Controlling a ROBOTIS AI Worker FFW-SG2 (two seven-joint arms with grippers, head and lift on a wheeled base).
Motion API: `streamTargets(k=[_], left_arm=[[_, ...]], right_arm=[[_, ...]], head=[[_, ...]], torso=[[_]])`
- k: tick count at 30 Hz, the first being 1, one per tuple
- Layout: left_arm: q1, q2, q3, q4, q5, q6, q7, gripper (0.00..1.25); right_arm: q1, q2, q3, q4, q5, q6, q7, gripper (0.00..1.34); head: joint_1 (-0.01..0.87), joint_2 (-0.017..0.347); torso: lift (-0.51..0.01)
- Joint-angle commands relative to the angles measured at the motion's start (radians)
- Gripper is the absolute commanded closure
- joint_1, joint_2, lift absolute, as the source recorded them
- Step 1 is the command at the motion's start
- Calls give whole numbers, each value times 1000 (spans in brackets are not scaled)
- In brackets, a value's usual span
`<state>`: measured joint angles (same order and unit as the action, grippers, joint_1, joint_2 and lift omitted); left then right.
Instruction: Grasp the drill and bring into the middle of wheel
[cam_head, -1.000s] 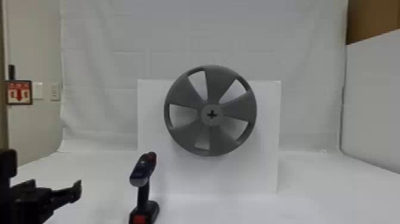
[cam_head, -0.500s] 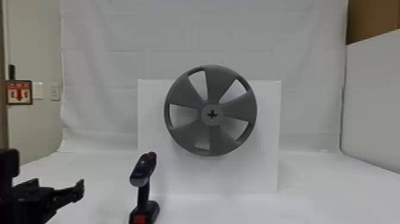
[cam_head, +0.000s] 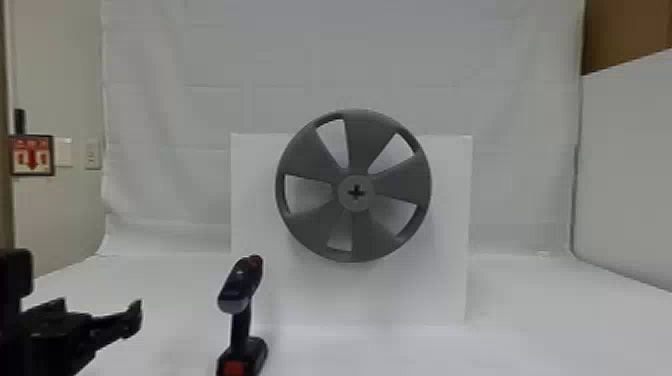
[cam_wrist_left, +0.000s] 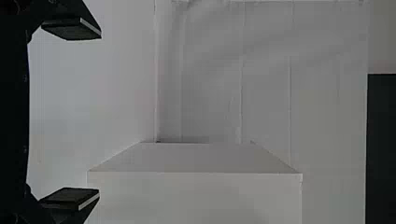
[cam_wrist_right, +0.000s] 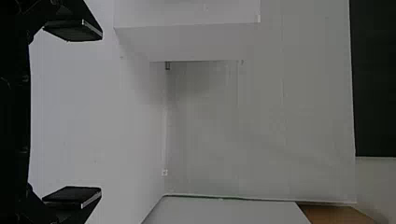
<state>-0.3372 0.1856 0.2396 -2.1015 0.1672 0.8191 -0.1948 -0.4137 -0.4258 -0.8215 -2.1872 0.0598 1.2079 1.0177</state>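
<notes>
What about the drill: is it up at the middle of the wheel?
No, the drill stands upright, lower down and to the left of the hub in the middle of the gray wheel.

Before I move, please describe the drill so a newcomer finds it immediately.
Find the large grey wheel in front of the white board. The drill stands on the white table, lower and left of the wheel. Unlike the black left gripper farther left, it has red patches at its top and base.
</notes>
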Motion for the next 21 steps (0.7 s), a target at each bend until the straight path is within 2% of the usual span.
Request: streamTargets(k=[1, 21], left_arm=[[0, 0, 0, 0, 0, -1, 0, 98], [-2, -2, -3, 0, -2, -6, 2, 98]], right_arm=[[1, 2, -1, -2, 0, 1, 1, 128], [1, 9, 1, -5, 0, -1, 1, 128]], head=[[54, 31], [54, 31]], torso=[[-403], [-403]])
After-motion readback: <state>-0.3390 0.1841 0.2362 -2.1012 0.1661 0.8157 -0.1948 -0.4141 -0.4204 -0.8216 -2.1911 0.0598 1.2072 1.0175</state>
